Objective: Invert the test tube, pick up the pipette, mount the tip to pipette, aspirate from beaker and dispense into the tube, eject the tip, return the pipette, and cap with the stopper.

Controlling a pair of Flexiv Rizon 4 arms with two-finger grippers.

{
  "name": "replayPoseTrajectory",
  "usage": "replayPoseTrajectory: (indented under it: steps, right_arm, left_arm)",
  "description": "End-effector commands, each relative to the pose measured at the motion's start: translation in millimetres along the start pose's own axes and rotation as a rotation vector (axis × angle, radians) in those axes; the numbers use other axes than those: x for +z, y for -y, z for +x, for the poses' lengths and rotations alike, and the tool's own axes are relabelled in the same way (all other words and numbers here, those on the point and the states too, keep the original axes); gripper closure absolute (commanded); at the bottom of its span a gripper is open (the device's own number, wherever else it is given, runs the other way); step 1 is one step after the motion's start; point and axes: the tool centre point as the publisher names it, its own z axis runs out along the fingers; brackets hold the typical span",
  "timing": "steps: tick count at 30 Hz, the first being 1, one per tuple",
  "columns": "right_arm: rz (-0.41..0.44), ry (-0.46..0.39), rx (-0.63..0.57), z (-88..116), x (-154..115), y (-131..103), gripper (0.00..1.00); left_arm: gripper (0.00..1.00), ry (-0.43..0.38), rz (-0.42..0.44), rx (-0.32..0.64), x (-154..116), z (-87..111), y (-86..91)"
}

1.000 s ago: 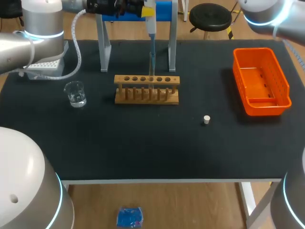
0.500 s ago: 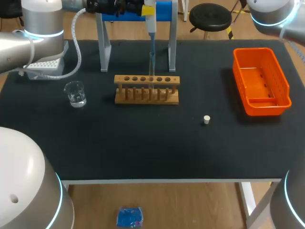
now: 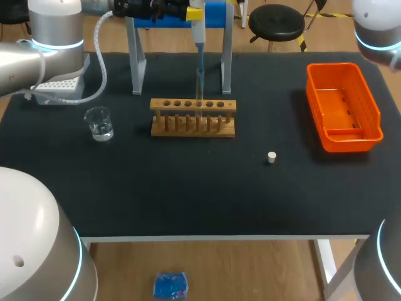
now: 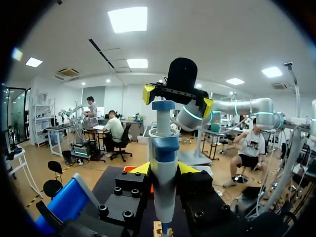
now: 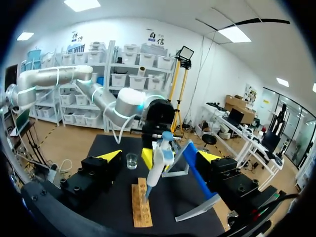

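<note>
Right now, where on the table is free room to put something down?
The whole front strip of the table, nearer than the stopper, is bare. So is the patch between the wooden rack and the orange bin. Crowded: the back middle, where the pipette hangs over the rack, and the back left around the beaker.

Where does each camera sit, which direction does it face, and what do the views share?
Head view: above and behind the robot, looking down on the table; left arm and right arm show at the sides.
Left wrist view: on the left arm's wrist, looking along the left claw, shut on the pipette; faces the right arm.
Right wrist view: on the right wrist, over the open right claw, facing the wooden rack and left arm.
Shared: all three show the pipette.
</note>
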Motion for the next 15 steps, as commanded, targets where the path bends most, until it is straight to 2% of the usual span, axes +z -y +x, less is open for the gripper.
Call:
replayPoseTrajectory:
  steps: [1, 5, 9, 15]
  right_arm:
    - [-0.027, 0.005, -0.019, 15, -15, 33, 0.0]
    - [-0.019, 0.004, -0.055, 24, -10, 64, 0.0]
    - [-0.045, -0.026, -0.055, 33, -2, 90, 0.0]
    - [-0.026, -0.053, -0.036, 43, 20, 136, 0.0]
  left_arm:
    - [1.0, 0.003, -0.001, -0.001, 0, 0.9, 1.1]
    - [1.0, 0.003, -0.001, -0.001, 0, 0.9, 1.1]
    - [1.0, 0.003, -0.001, -0.001, 0, 0.9, 1.1]
    - [1.0, 0.003, -0.001, -0.001, 0, 0.9, 1.1]
